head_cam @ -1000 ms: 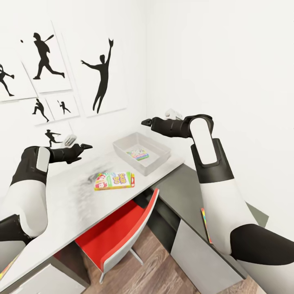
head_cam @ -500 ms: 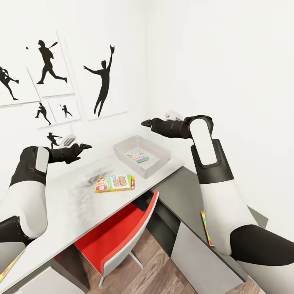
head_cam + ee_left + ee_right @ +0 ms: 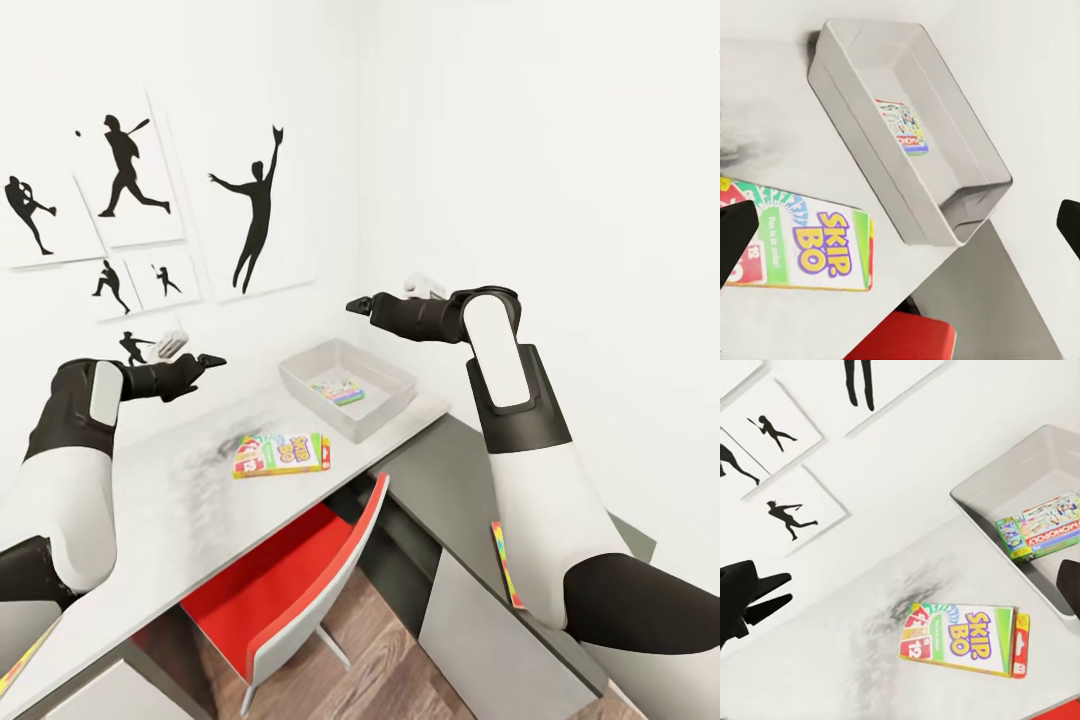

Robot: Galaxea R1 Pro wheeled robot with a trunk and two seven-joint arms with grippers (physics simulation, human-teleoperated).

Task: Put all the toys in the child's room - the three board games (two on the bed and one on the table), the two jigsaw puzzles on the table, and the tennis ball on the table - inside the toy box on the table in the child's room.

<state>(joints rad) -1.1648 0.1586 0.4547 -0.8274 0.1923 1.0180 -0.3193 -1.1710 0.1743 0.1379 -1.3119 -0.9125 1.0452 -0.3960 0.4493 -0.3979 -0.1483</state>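
The pale grey toy box (image 3: 352, 366) stands on the light grey table (image 3: 170, 500) near the wall corner, with one board game (image 3: 338, 392) lying flat inside it. A Skip-Bo board game (image 3: 282, 453) lies on the table in front of the box. A thin multicolour jigsaw puzzle (image 3: 507, 563) lies on the dark corner section, partly behind my right arm. Another multicolour strip (image 3: 22, 660) shows beside my left arm. My left gripper (image 3: 205, 362) hovers open above the table, left of the Skip-Bo box (image 3: 802, 244). My right gripper (image 3: 355, 303) hangs open above the toy box (image 3: 1020, 487). The bed and tennis ball are out of view.
A red chair (image 3: 290, 570) is tucked under the table between its light top and the dark grey corner section (image 3: 440, 470). Black silhouette sports pictures (image 3: 255, 200) hang on the white wall behind the table. Wood-plank floor (image 3: 390, 670) shows below the chair.
The whole picture has shifted a little, with the wall pictures sliding right and down, so the camera has turned. Both arms keep the same pose and both grippers stay open.
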